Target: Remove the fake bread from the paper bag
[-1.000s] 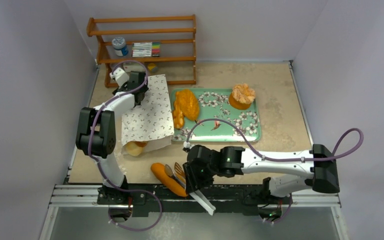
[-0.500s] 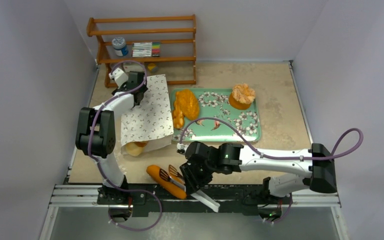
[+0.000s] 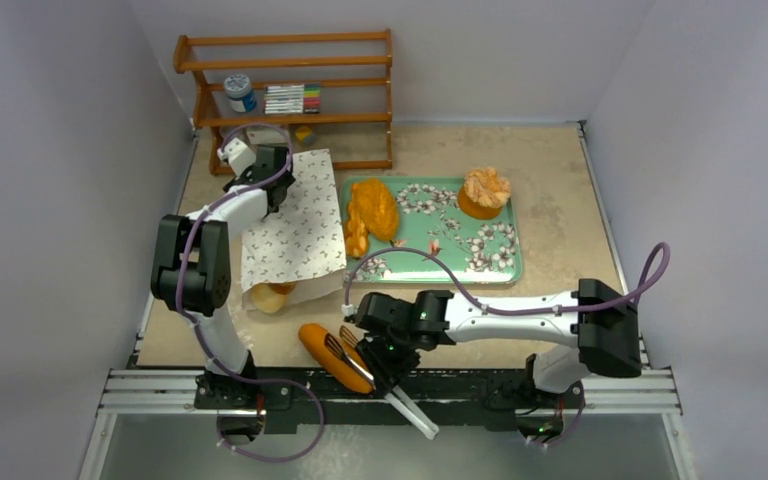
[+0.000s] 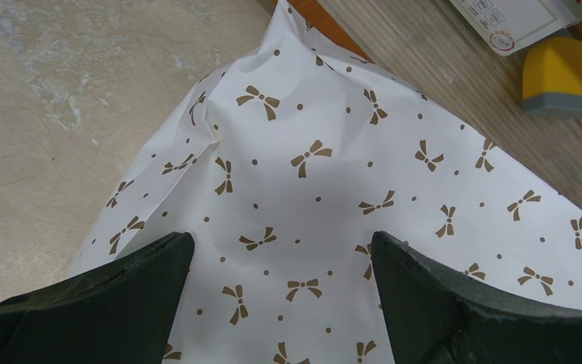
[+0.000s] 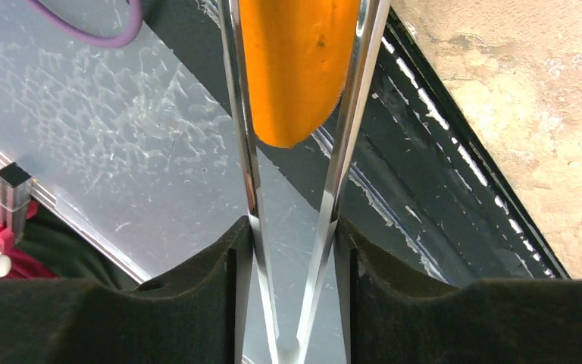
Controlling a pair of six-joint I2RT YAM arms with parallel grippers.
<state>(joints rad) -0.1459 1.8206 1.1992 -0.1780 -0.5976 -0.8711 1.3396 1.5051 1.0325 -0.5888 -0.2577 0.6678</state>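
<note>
My right fingers (image 5: 197, 303) squeeze tongs (image 5: 243, 152) onto the long loaf (image 5: 295, 68) at six o'clock; left fingers (image 4: 106, 303) spread wide over the bag (image 4: 311, 197) at ten.

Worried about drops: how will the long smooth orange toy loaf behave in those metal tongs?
Probably slippery: the long smooth orange toy loaf is pinched only by the thin metal tongs. Its rounded shape suggests it could roll if released.
</note>
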